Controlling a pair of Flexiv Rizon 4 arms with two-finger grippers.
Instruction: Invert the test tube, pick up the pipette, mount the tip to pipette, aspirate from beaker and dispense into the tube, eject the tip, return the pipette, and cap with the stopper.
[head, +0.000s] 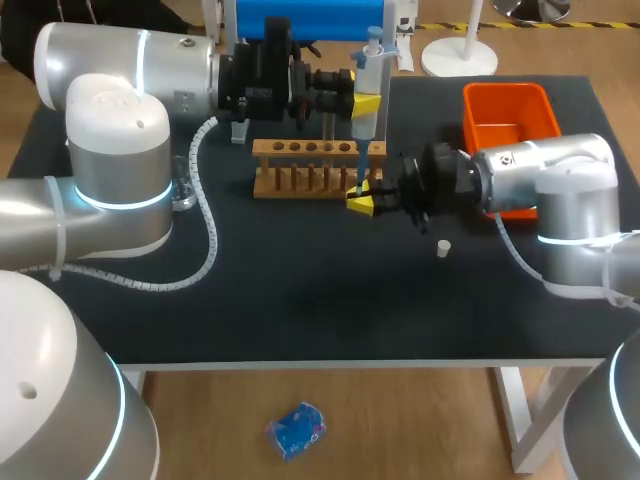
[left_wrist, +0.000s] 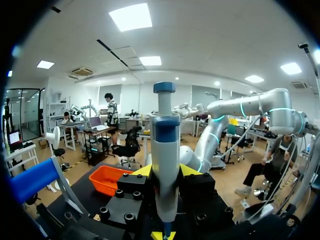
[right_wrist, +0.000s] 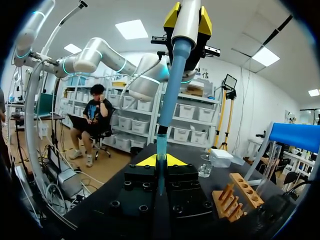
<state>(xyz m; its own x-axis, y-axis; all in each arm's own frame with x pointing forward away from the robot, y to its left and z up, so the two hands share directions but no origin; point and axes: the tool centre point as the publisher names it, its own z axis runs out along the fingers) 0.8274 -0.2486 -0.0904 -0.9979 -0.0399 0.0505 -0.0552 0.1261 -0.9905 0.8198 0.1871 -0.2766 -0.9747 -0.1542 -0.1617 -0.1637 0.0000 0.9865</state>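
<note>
1. The pipette tip (right_wrist: 161, 145), a small translucent blue taper, stands upright between the yellow fingertips of the right gripper (head: 360, 203), which is clenched on it just in front of the rack's right end. I cannot tell how much liquid the test tube holds.
2. The pipette (head: 368, 70) hangs upright directly above the tip. It has a grey-white plastic body, a blue plunger knob on top and a thin blue shaft, and its lower end reaches down into the tip's mouth.
3. The left gripper (head: 365, 105) grasps the pipette's body from both sides.
4. The wooden rack (head: 318, 150) stands on the table just behind the tip, with the test tube standing in it and a row of round holes along its top bar.
5. A small clear glass beaker (right_wrist: 205, 167) stands beyond the rack's far end in the right wrist view. Its contents are not discernible.
6. The white stopper (head: 443, 247), short and round, lies on the table in front of the right arm, apart from the tube.
7. An orange plastic bin (head: 510, 92), rectangular and smooth-walled, sits at the table's right rear.
8. The table (head: 300, 300) has a dark matte top.
</note>
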